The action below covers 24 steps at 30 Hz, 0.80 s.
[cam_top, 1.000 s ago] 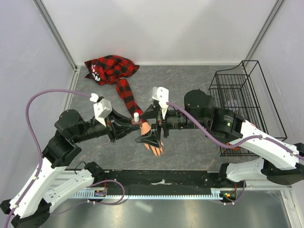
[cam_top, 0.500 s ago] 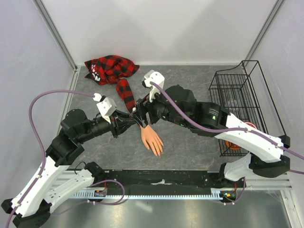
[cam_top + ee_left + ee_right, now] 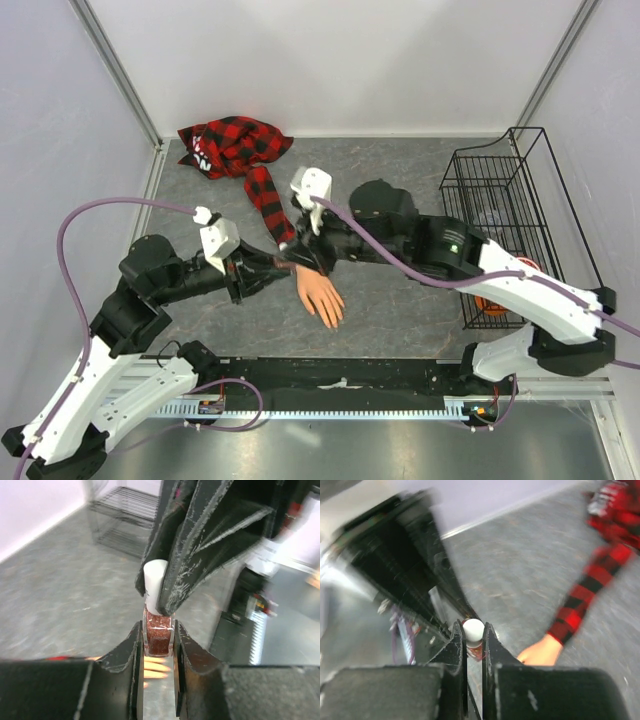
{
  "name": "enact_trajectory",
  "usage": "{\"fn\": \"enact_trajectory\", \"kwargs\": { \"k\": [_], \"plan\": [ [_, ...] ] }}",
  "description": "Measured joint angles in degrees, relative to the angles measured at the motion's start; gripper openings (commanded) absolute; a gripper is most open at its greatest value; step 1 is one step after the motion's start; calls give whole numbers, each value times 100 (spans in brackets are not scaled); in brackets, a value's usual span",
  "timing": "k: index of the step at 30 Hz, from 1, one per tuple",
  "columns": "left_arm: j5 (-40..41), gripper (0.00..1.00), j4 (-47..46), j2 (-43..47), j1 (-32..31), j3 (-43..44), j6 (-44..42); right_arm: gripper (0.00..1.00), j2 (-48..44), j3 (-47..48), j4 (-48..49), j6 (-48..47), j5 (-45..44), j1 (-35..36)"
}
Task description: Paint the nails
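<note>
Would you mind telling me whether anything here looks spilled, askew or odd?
Nothing looks spilled or broken. The only untidy thing is the plaid shirt, heaped at the far left corner, one sleeve running out to the mannequin hand. The polish bottle stands upright in the left gripper.

Bright, even light fills the top view, which is sharp, with only faint soft shadows on the grey table (image 3: 420,160). In the left wrist view the glittery bottle (image 3: 158,635) is crisp and the wire basket (image 3: 125,520) behind it soft. The right wrist view is smeared: the plaid sleeve (image 3: 585,600) is blurred, the white cap (image 3: 473,629) fairly clear.
</note>
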<state>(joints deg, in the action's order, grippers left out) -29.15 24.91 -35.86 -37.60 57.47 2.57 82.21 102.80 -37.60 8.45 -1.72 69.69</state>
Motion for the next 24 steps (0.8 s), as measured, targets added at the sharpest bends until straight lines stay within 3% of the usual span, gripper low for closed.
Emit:
{"fn": "enact_trajectory", "kwargs": {
  "k": [6, 10, 11, 16, 17, 20, 24],
  "plan": [
    [-2341, 2, 17, -319, -55, 149, 330, 0, -841, -1058, 514, -1187, 3379, -531],
    [-2677, 2, 81, -326, -50, 197, 404, 0, -767, -1154, 756, -1335, 4328, -741],
    [-2658, 2, 109, -297, -52, 197, 407, 14, -765, -1178, 796, -1340, 4367, -741],
    [-2024, 2, 170, -205, -52, 240, 400, 27, -839, -1231, 984, -1198, 3814, -710],
    [-1816, 2, 160, -212, -52, 256, 398, 38, -868, -1231, 979, -1086, 3541, -710],
    [-1126, 2, 116, -234, -50, 262, 372, 60, -883, -1185, 852, -732, 2780, -691],
    [-295, 2, 66, -282, -37, 262, 308, 79, -820, -966, 439, -282, 1937, -691]
  ]
}}
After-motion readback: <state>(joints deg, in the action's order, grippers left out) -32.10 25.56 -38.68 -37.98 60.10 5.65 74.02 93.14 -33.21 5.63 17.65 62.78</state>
